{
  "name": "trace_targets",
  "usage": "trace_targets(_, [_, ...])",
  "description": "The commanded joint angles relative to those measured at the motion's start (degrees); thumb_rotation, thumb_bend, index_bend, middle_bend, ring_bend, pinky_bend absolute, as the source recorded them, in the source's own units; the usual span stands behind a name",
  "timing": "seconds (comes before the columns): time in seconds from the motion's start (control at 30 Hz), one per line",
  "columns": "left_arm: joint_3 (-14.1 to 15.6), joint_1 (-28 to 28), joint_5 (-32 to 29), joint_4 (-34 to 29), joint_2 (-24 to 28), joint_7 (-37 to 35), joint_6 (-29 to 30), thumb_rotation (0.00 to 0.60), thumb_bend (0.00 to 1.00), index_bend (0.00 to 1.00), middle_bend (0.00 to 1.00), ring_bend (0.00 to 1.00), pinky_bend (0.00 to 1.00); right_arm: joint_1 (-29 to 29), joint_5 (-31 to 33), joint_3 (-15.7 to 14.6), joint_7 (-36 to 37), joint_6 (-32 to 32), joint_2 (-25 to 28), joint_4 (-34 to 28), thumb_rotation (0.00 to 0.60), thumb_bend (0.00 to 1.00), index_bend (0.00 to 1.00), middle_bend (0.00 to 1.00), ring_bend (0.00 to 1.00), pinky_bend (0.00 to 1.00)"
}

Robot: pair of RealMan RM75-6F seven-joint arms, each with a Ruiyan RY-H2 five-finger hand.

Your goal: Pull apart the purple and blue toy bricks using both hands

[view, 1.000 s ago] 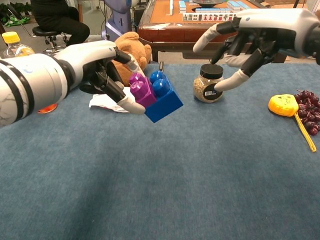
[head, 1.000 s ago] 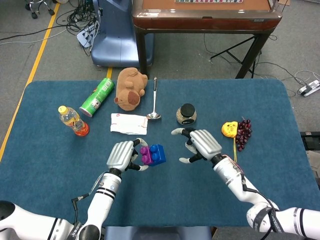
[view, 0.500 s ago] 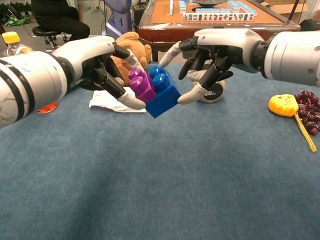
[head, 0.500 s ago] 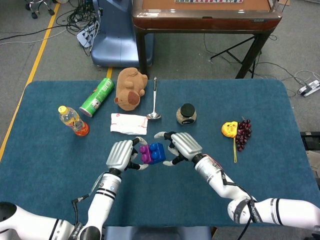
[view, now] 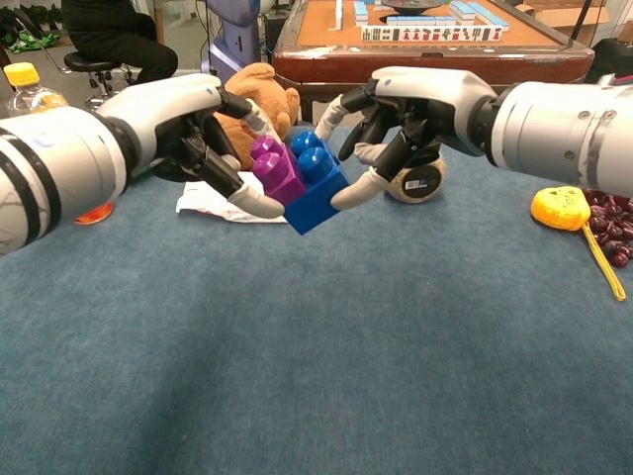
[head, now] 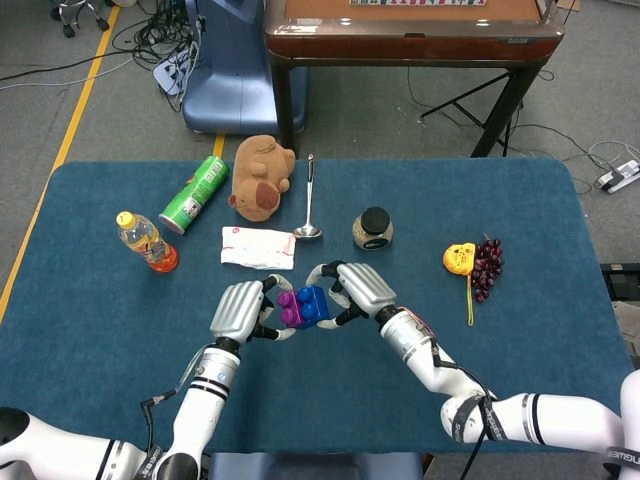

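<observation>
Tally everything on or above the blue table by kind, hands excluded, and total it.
Toy bricks: 2 (purple brick, blue brick)
Containers: 3 (drink bottle, green can, jar)
Plush toy: 1
Spoon: 1
Packet: 1
Grapes: 1
Yellow tape measure: 1
Total: 10

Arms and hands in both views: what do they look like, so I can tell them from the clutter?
Both arms are glossy white with black bands near the wrists. The left hand and right hand have silver-grey back shells, black inner parts and pale-tipped fingers. In the head view a thin cable runs along each forearm.
</observation>
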Motion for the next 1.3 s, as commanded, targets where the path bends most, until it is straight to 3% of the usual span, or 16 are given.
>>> trace_targets(0.03, [0.0, 0.1, 0.0, 0.1, 0.0, -0.2, -0.2, 0.600, 0.17, 0.67, 1.00, 0.86, 1.00, 0.0, -0.5, -0.1, 0.3, 0.1, -0.4, 0.5, 0.600, 0.06, 0.53, 1.00, 1.00, 1.00])
trace_targets(0.33, [-0.5, 0.7, -1.0, 0.0, 0.1, -1.6, -1.6, 0.600, 0.17, 0.68, 1.00, 0.86, 1.00, 0.2, -1.0, -1.0, -1.1, 1.1, -0.7, 1.1, 0.600, 0.11, 0.65, 1.00, 1.00, 1.00])
trace_targets(0.97, [-0.5, 1.5, -1.8, 0.3, 1.1, -2.9, -2.7, 0.600, 0.17, 0.68, 1.00, 0.86, 1.00, 0.3, -1.0, -2.8, -3.8, 1.5, -0.1, 1.6, 0.600, 0.12, 0.65, 1.00, 1.00, 1.00])
trace_targets(1.3, [2.0, 2.9, -2.5, 1.9, 3.1, -3.1, -4.7, 0.600, 0.17, 0.67, 1.00, 0.86, 1.00, 0.3, 0.3, -5.7, -11.3, 2.8, 2.8, 1.7, 0.600, 0.12, 0.65, 1.00, 1.00, 1.00])
